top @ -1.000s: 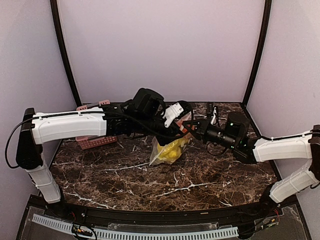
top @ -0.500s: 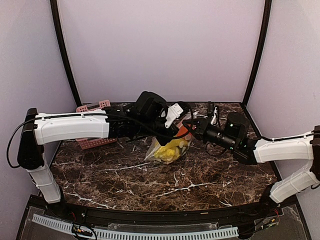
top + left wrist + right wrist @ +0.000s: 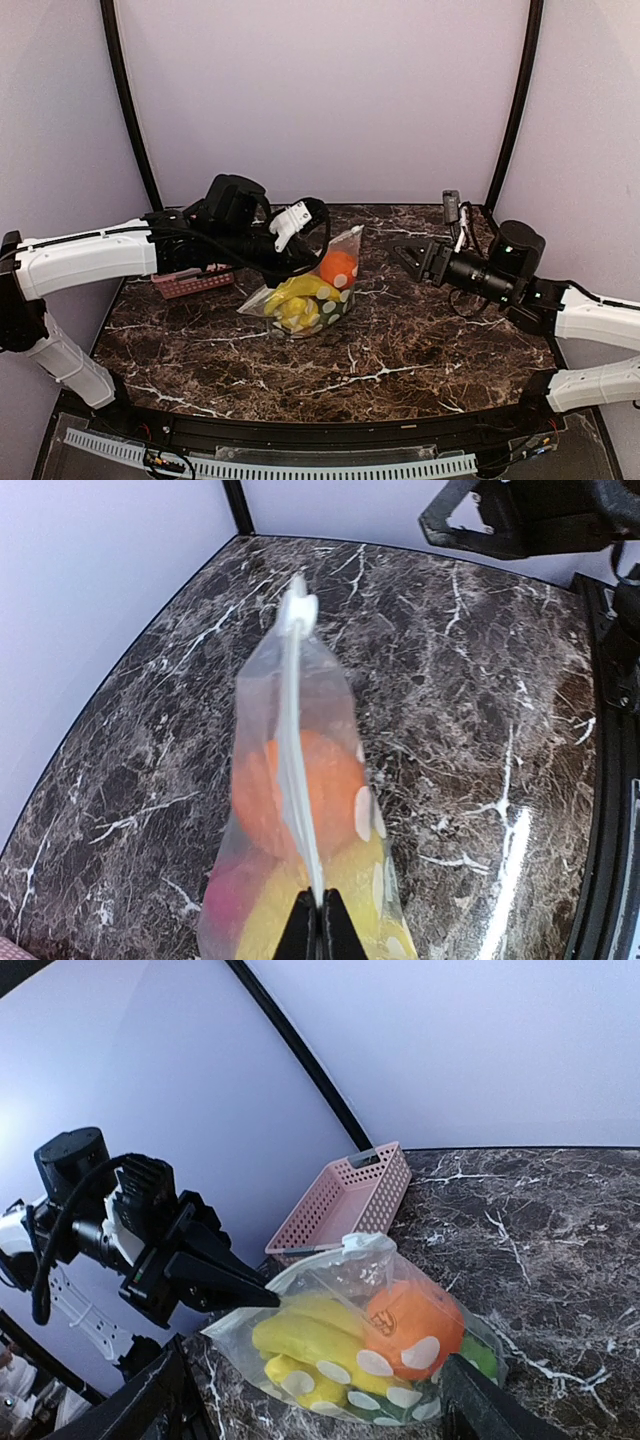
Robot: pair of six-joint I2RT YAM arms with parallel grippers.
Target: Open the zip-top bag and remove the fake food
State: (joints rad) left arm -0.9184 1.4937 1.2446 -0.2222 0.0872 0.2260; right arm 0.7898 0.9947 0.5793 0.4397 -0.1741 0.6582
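Pinching the middle of the zip strip [image 3: 290, 730] shut-fingered, the left gripper [image 3: 318, 932] props the bag [image 3: 305, 295] on the table [image 3: 400, 350], seal uppermost. This presumably presents the seal to the right gripper [image 3: 408, 260], which is wide-fingered and well apart. An orange ball [image 3: 338, 268] and a banana [image 3: 293, 293] show inside; other pieces are obscured. I cannot tell whether the seal is parted.

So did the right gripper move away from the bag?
Yes. The right gripper pulled back rightward, toward the black corner post, away from the zip-top bag.
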